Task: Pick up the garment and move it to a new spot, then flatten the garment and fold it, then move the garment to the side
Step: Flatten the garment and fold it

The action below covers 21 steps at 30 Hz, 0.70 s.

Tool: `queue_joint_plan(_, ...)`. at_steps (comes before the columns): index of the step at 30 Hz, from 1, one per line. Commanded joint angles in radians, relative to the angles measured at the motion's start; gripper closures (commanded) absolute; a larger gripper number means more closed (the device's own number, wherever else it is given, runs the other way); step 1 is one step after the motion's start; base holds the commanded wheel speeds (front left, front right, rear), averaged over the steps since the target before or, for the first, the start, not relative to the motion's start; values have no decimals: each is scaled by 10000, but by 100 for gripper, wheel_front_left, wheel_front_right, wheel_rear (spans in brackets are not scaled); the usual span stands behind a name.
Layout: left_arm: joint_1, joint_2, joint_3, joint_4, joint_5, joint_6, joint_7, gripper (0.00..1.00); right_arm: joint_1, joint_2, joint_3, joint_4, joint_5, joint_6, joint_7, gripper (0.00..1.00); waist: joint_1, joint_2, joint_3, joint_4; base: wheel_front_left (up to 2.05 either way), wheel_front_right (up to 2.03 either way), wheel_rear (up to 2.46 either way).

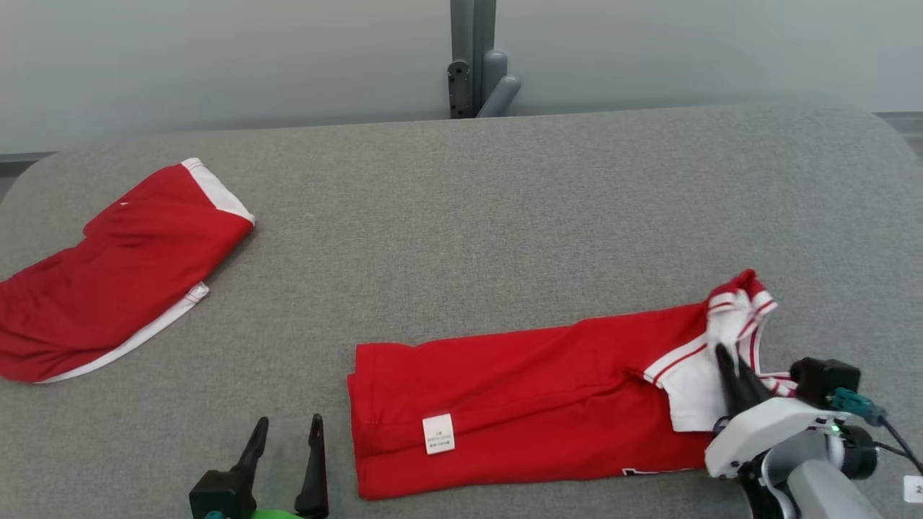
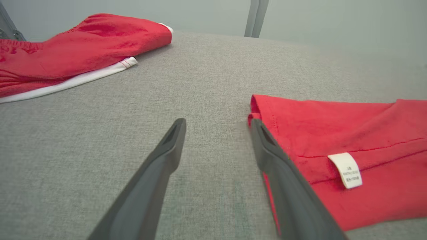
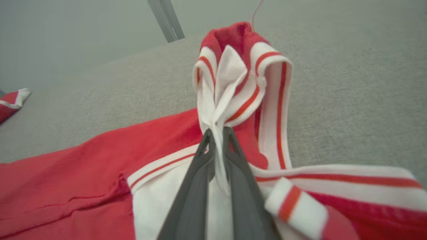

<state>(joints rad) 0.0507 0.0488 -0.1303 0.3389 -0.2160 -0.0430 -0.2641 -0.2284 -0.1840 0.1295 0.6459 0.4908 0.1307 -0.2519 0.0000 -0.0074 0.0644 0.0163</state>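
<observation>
Right gripper (image 3: 217, 132) (tight) on garment (image 1: 533, 382) collar edge

Head view looks down over the table (image 1: 505, 202); both wrist views skim low, sharing the shirt (image 2: 350, 133).

Small white tag (image 1: 439, 433) on the folded red garment (image 1: 533, 389), tiny grey print illegible; no readable text.

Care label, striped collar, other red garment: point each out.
Care label (image 1: 438, 433): head view, centre of the white tag.
Striped collar (image 3: 230, 70): right wrist view, bunched white fold at its middle.
Other red garment (image 1: 122, 274): head view, middle of its red cloth.
</observation>
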Motion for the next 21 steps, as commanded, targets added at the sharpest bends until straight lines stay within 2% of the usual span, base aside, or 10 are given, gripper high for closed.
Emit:
queue_joint_plan(1, -126, 33, -71, -21, -73, 37, 1, 0, 144, -32, 271, -232, 95, -1, 77, 100, 0, 74, -76, -171, 0, 0, 0)
queue_joint_plan(6, -239, 37, -365, 5, -121, 50, 1, 0, 611, 11, 1858, -1605, 755, -1, 695, 100, 0, 74, -129, -214, 0, 0, 0)
queue_joint_plan(11, -376, 37, -657, 88, -7, -92, 1, 0, 481, 341, 3233, -2390, 1094, -1, 1199, 100, 0, 74, -47, 262, 0, 0, 0)
queue_joint_plan(15, -507, 39, -991, 177, 40, -197, 1, 0, 90, 737, 4090, -2320, 1194, -1, 1402, 100, 0, 74, 5, 1016, 0, 0, 0)
queue_joint_plan(21, -547, 37, -1320, 354, 77, -265, 1, 0, -708, 1134, 4964, -1446, 1259, -1, 1378, 100, 0, 74, 32, 2222, 0, 0, 0)
